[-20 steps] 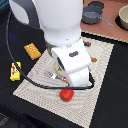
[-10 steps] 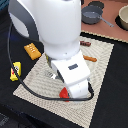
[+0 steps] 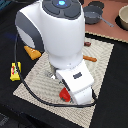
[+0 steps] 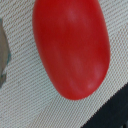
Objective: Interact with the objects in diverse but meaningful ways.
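Arm lower than 0.5 s ago, wrist now right over red tomato [image 4: 71, 47], which fills wrist view. Tomato lies on woven mat [image 3: 102, 65], near its front edge, half hidden under gripper housing [image 3: 76, 89]. Gripper open. Judged step: final approach for grasp. Next: centre over tomato, close gently; round body may roll. Further off: bread block [image 3: 33, 53], yellow packet [image 3: 15, 71], grey pot [image 3: 93, 17].

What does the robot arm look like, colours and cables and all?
The bulky arm has rounded glossy white shells, a dark grey joint cap with a blue light on top, a small dark label on its white wrist block, and a thin black cable looping beside it.
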